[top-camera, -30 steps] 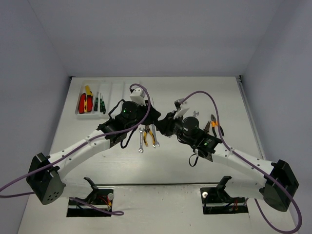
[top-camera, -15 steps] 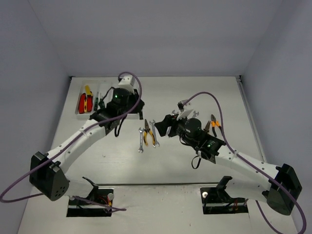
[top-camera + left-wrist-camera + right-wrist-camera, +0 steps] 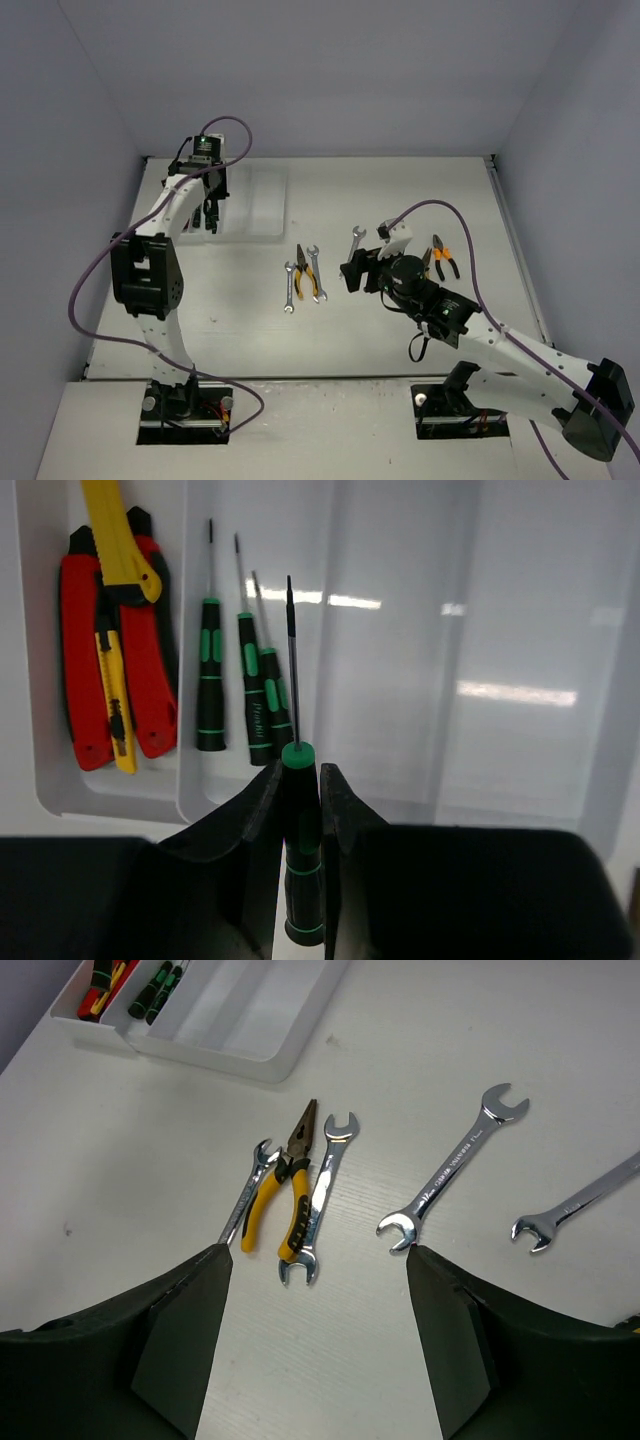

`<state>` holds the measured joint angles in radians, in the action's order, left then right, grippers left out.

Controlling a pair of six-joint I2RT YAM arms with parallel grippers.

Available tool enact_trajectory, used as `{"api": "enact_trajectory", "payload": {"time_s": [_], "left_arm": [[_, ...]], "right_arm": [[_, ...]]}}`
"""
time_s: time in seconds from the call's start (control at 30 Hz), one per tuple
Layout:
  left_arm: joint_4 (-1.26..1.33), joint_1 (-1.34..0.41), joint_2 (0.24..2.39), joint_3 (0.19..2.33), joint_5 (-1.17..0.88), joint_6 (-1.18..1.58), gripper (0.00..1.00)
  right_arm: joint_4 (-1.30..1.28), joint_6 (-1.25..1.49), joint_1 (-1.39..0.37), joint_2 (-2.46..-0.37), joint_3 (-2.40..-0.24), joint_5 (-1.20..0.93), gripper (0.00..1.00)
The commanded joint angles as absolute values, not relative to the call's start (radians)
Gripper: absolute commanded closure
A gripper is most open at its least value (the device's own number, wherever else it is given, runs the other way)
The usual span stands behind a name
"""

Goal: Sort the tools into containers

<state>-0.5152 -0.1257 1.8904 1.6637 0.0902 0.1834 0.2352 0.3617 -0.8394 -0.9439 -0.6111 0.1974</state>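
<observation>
**A:** Step in hand at the left pincer (image 3: 300, 792)?

**B:** Delivery, by the look of it. Clamped on the handle of a green-and-black screwdriver (image 3: 301, 880), with the shaft pointing straight ahead past the fingertips. Held over the near end of the white tray (image 3: 400, 810), just ahead of and beneath the pincer.

**A:** Which compartment?

**B:** Apparently the second compartment, ahead and slightly left of the tips, which already holds three matching screwdrivers (image 3: 248, 685). Further left, in the first, red utility knives (image 3: 80, 670) and a yellow utility knife (image 3: 118, 570). To the right of the tips, two more compartments. Shaft close to the divider on the right.

**A:** Next move?

**B:** Probably a small shift left, then lowering and spreading the fingers. Best not released from height: risk of a bounce across the divider.

**A:** And the right pincer (image 3: 316, 1260)?

**B:** Spread wide, gripping nothing, hovering above the table (image 3: 120, 1180). Directly ahead of the tips, yellow-handled pliers (image 3: 285, 1200) flanked by two silver wrenches (image 3: 322, 1190). Ahead and to the right, two more wrenches (image 3: 450, 1170). Behind the pincer, seen only from overhead, orange-handled pliers (image 3: 440, 255). None of these yet in the tray, so most of the sorting left to do.
</observation>
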Motion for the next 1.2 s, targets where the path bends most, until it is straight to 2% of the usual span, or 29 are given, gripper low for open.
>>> {"api": "enact_trajectory", "payload": {"time_s": [0.0, 0.1, 0.33, 0.43, 0.63, 0.87, 1.17], "left_arm": [[-0.588, -0.054, 1.990, 1.857, 0.114, 0.083, 0.99], [-0.614, -0.030, 2.090, 1.939, 0.125, 0.045, 0.91], [-0.624, -0.014, 2.147, 2.014, 0.148, 0.021, 0.53], [-0.621, -0.014, 2.124, 2.000, 0.136, 0.048, 0.50], [-0.618, -0.032, 1.938, 1.870, 0.065, 0.206, 0.50], [-0.610, -0.280, 1.643, 1.524, 0.052, 0.414, 0.50], [-0.553, -0.586, 1.583, 1.279, 0.104, 0.551, 0.51]], "right_arm": [[0.243, 0.334, -0.839, -0.901, -0.608, 0.242, 0.31], [0.234, 0.332, -0.839, -0.890, -0.602, 0.238, 0.31], [0.211, 0.324, -0.839, -0.888, -0.605, 0.255, 0.30], [0.206, 0.322, -0.839, -0.896, -0.612, 0.259, 0.29], [0.195, 0.324, -0.838, -0.891, -0.611, 0.276, 0.29], [0.183, 0.331, -0.834, -0.868, -0.596, 0.294, 0.29], [0.165, 0.349, -0.833, -0.796, -0.564, 0.288, 0.28]]}}
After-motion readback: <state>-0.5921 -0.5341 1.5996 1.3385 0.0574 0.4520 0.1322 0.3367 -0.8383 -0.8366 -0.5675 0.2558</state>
